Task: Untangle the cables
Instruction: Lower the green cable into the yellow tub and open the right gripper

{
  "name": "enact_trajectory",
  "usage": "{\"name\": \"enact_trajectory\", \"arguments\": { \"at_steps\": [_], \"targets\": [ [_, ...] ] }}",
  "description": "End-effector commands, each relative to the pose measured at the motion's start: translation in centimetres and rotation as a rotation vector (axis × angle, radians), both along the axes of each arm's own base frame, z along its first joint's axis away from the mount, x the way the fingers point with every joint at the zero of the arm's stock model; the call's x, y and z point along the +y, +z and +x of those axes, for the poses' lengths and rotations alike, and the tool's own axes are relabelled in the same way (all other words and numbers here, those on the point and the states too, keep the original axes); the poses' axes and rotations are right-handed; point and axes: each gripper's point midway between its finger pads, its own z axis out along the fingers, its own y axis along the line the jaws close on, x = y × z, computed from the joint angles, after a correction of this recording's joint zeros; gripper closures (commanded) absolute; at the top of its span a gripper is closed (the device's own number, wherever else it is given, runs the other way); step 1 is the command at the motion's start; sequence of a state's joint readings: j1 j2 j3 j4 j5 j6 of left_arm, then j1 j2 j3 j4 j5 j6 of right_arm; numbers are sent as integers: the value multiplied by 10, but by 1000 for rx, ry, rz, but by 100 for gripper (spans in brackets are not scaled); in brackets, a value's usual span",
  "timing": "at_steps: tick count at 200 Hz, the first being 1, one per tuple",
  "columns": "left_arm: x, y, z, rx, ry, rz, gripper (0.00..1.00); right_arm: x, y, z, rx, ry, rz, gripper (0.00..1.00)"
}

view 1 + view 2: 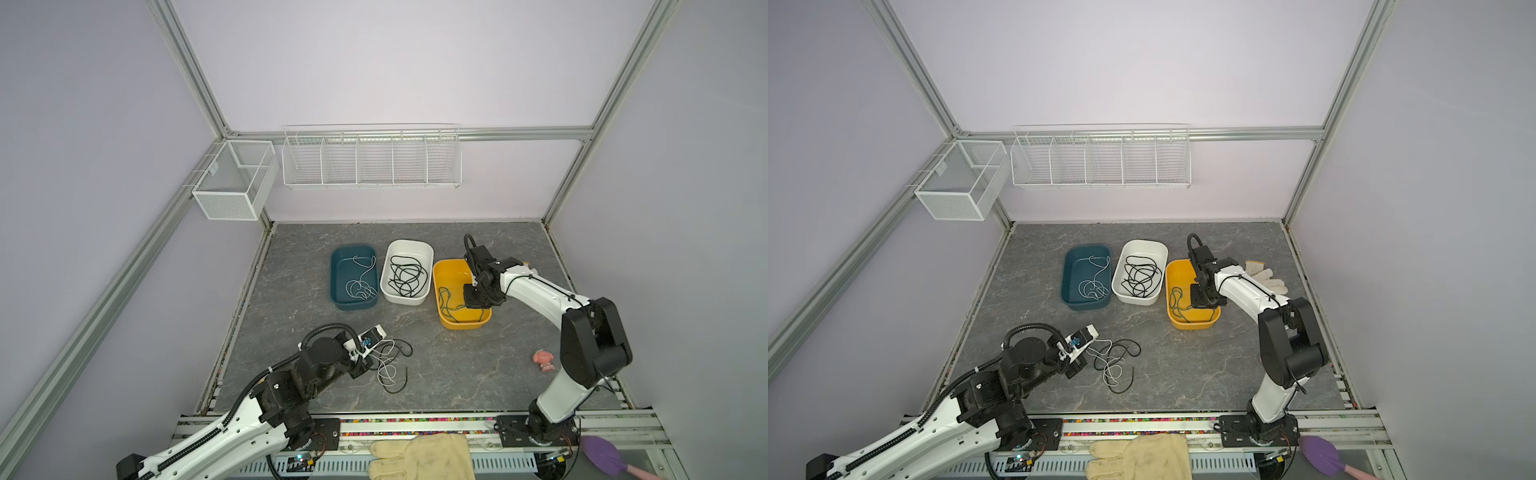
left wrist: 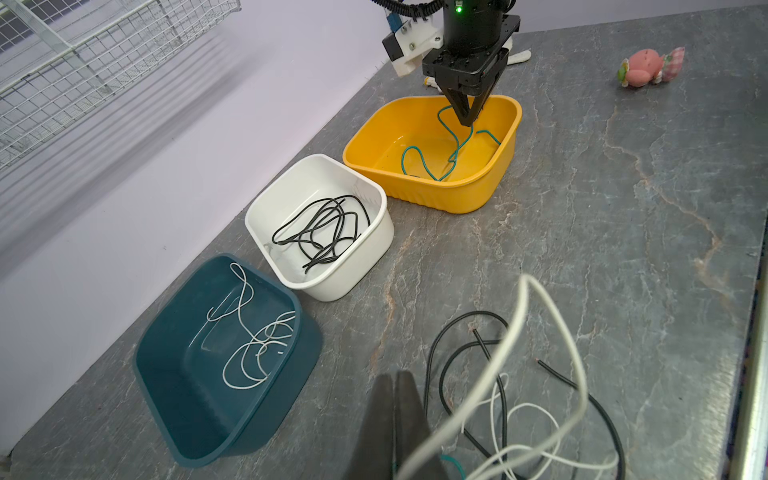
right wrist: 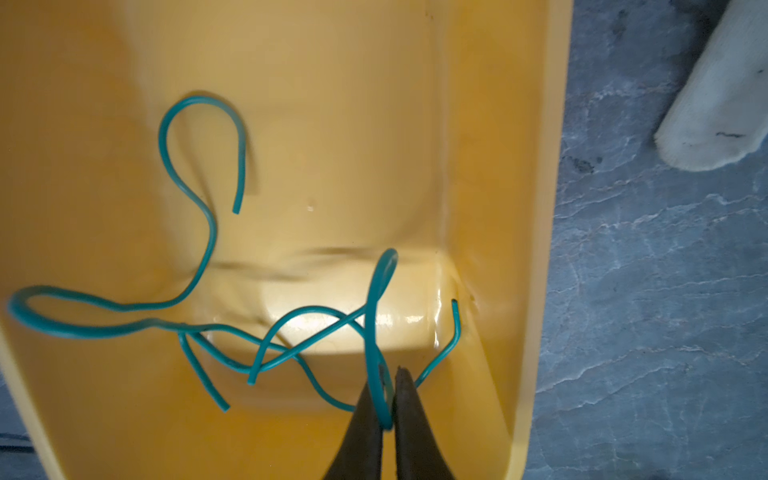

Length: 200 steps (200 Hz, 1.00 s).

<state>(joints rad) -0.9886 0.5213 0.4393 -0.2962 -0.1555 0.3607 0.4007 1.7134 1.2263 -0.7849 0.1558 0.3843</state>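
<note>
Centrally set tubs: three are lined up on the grey table (image 1: 469,374), a dark blue-green tub (image 1: 333,274), a white tub (image 1: 409,242) and a yellow tub (image 1: 465,325), each just beside the next.
White cables (image 1: 360,286): looped loosely inside the dark blue-green tub.
Black cables (image 1: 408,276): coiled over one another inside the white tub.
Teal cable (image 3: 208,249): spread in loops across the floor of the yellow tub, with one loop raised off it.
Right gripper (image 3: 388,370): lowered into the yellow tub, fingers clamped on the raised loop of the teal cable (only a thin slit is left between them).
Loose tangle (image 1: 390,362): black and white strands are crossed over one another on the bare table, nearer the arm bases than the tubs are.
Left gripper (image 2: 395,374): held at the edge of the loose tangle, fingers pressed together; a white loop is arched up just beside them, and whether it is pinched cannot be told.
Pink toy (image 1: 543,361): laid on the table by the right arm, well apart from the loose tangle.
Pale glove (image 1: 419,457): laid across the front rail between the two arm bases.
Wire basket (image 1: 372,160): hung on the back wall above the tubs.
</note>
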Motion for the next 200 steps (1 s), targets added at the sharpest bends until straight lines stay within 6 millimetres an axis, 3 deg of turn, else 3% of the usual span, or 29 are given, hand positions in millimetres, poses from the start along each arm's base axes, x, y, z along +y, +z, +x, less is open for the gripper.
{"name": "enact_trajectory", "arguments": {
  "at_steps": [1,97,154,200],
  "targets": [
    [-1,-2,-3,-12,-27,9,100,2,4,5,-5,8,11,87],
    [-1,-3,-4,-10,-30,13,100,4,14,4,-20,11,30,77],
    [-1,-4,-4,-11,-31,16,100,7,30,2,-46,19,64,50],
    [-1,-4,-4,-14,-29,17,100,10,59,-3,-99,34,95,25]
  ]
}}
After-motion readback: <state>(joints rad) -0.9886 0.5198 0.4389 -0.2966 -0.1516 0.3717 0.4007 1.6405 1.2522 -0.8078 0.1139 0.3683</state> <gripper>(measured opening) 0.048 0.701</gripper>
